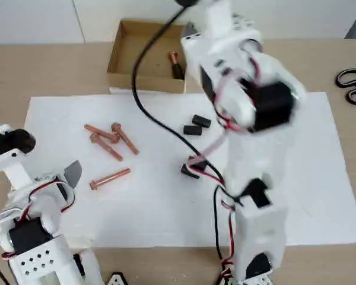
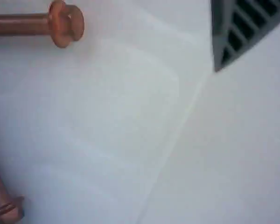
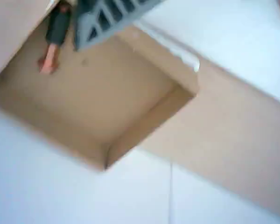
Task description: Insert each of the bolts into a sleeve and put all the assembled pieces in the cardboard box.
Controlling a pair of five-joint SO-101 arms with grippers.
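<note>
Over the brown cardboard box (image 1: 145, 82): right gripper (image 3: 83, 31), beside a black-sleeved copper bolt (image 3: 56, 32) inside. Well off the box: left gripper (image 1: 71, 174) by loose copper bolts (image 1: 110, 178). Both grips unreadable.

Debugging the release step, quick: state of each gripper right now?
Left gripper: cannot be told; it sits over the paper beside loose bolts.
Right gripper: cannot be told; it is over the cardboard box, an assembled piece beside it.
</note>
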